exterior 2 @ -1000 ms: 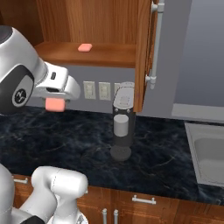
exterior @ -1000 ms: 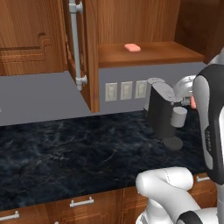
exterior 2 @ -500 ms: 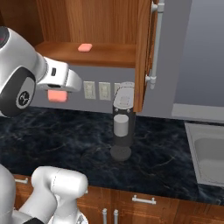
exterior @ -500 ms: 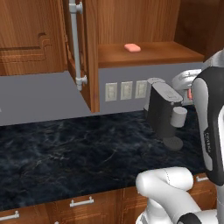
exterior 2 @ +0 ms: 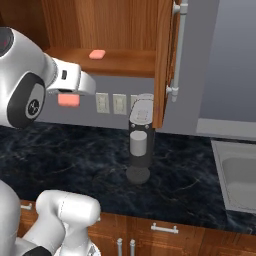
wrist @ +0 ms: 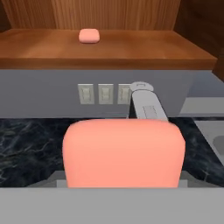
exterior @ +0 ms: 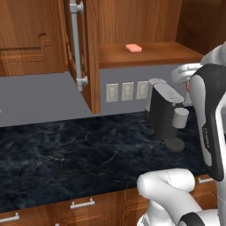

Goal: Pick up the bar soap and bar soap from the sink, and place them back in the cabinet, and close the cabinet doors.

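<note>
The step in hand looks like carrying the second soap to the cabinet: one bar of soap already lies flat on the cabinet shelf, toward the back, and the other bar sits in the gripper, below the front edge of that shelf and out in front of it. In the hand view this held bar is large in the foreground, with the shelf above it and beyond; the fingers themselves are hidden behind the soap, so the claw reads as closed onto the bar about as wide as the bar is, though the contact cannot be seen directly. Below the shelf, a row of wall switches runs along the grey wall, and a dark coffee machine stands on the black marble counter under the shelf's right end. The cabinet door to the right of the shelf hangs open with its long silver handle facing out; the left door is open too. The sink lies well to the right of the cabinet. As a judgement, the next move calls for lifting the bar above shelf level, reaching in, setting it down beside the first bar without knocking it, and only then swinging both doors shut
</note>
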